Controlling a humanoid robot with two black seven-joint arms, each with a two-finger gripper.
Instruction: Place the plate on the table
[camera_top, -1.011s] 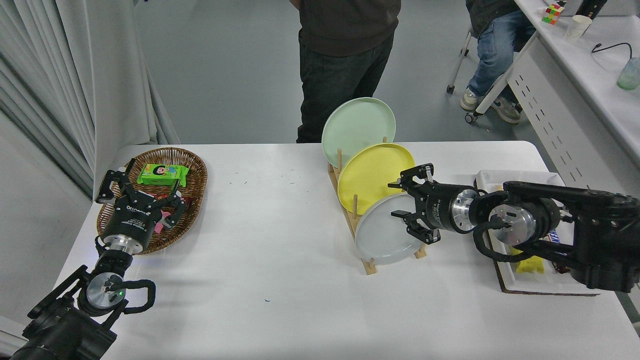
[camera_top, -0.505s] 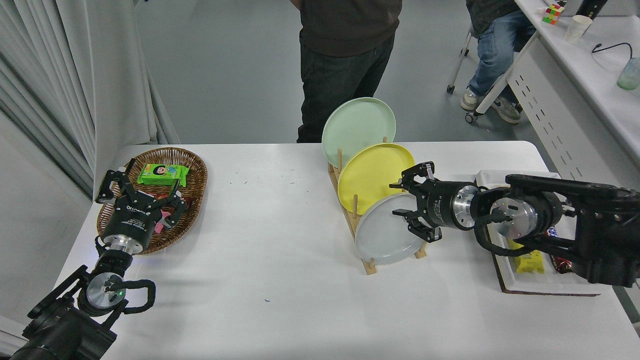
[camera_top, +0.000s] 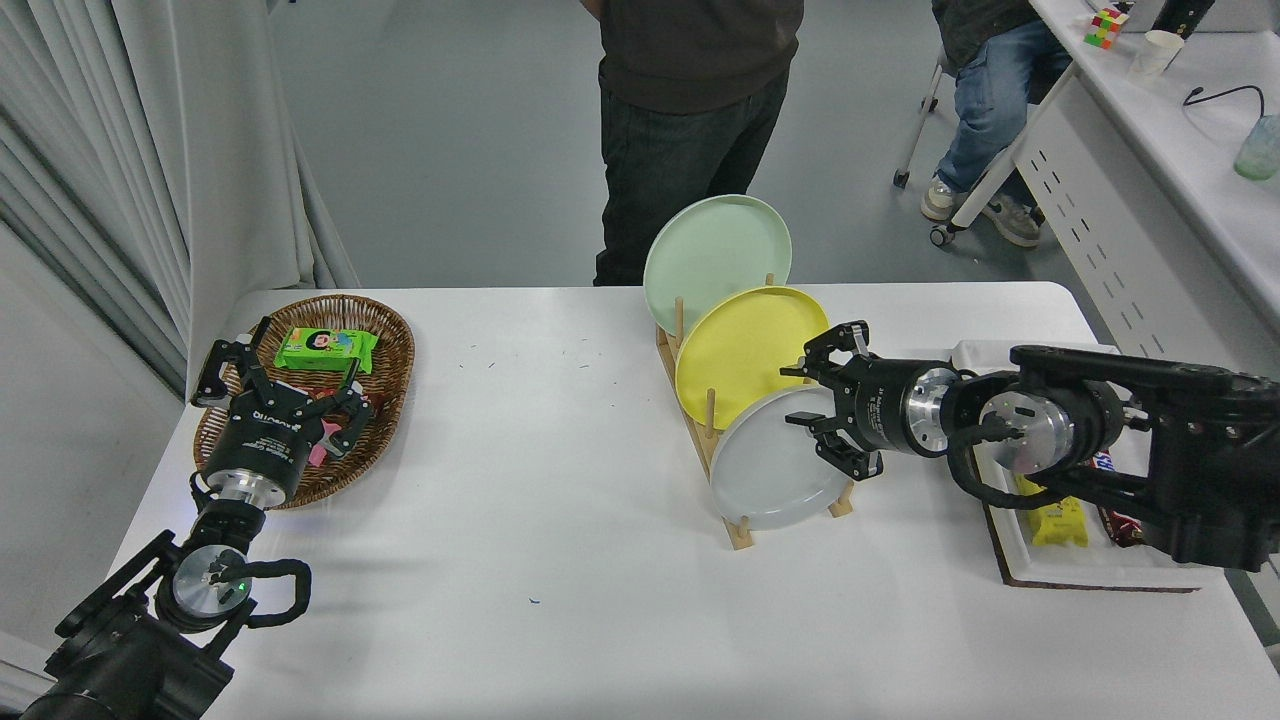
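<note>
The light grey plate (camera_top: 765, 465) stands on edge in the front slot of a wooden rack (camera_top: 712, 440) on the white table (camera_top: 560, 560). A yellow plate (camera_top: 745, 340) and a pale green plate (camera_top: 715, 245) stand behind it. My right gripper (camera_top: 800, 397) is open, fingers pointing left, at the grey plate's upper right rim and just in front of the yellow plate; it holds nothing. My left gripper (camera_top: 275, 372) is parked at the lower left over a wicker basket, open.
The wicker basket (camera_top: 385, 345) holds a green packet (camera_top: 325, 348) at the back. A white tray (camera_top: 1085, 570) with snack bars lies under my right arm. A person (camera_top: 690, 120) stands at the far edge; another sits at a white desk (camera_top: 1150, 200) at the right.
My right gripper has shifted slightly. The plates and left arm have not moved.
</note>
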